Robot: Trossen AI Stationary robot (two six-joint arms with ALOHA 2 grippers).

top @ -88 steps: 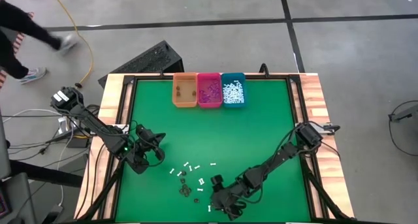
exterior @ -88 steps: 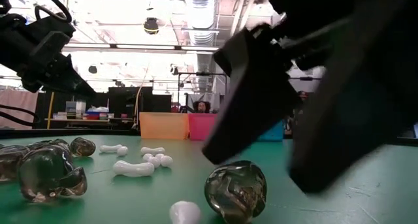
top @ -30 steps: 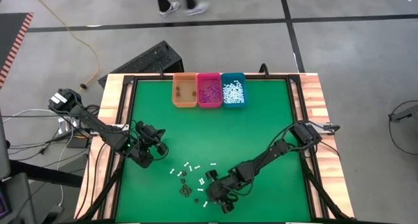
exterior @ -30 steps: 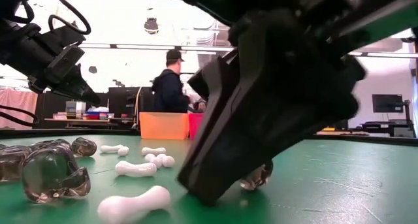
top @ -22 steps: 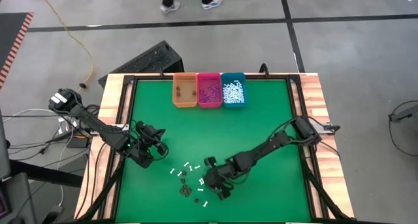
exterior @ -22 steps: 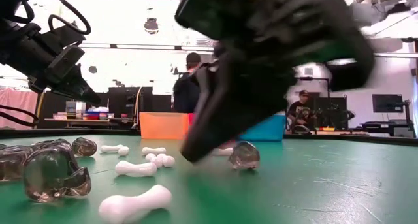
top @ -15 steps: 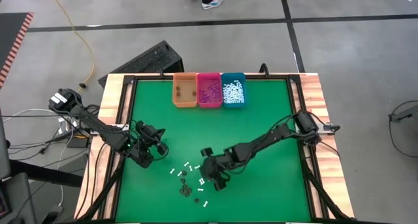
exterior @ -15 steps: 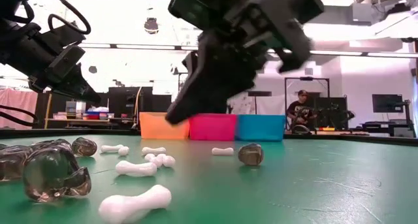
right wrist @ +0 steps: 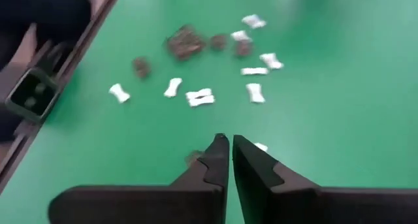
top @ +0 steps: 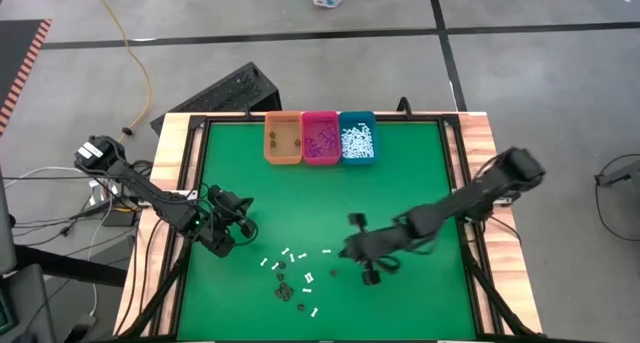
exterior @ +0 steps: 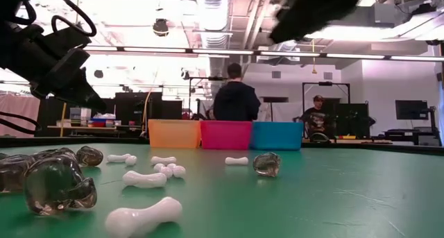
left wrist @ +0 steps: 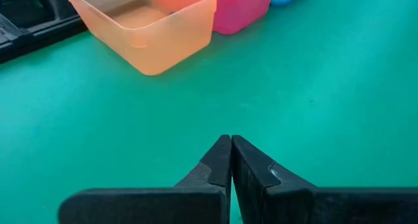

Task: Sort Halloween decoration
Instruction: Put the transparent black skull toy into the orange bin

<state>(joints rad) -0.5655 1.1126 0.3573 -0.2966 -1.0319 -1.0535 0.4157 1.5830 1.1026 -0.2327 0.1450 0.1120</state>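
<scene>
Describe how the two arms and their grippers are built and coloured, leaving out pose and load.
Both arms are dark, nearly black, jointed links with black cables running along them. The left gripper ends in two flat, matte black fingers that taper to thin tips, with notched inner edges. The right gripper has the same black tapered pair. Seen from above, the left arm's base joint carries a pale grey patch.

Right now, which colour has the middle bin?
Pink; the middle bin shows best in the high view.
</scene>
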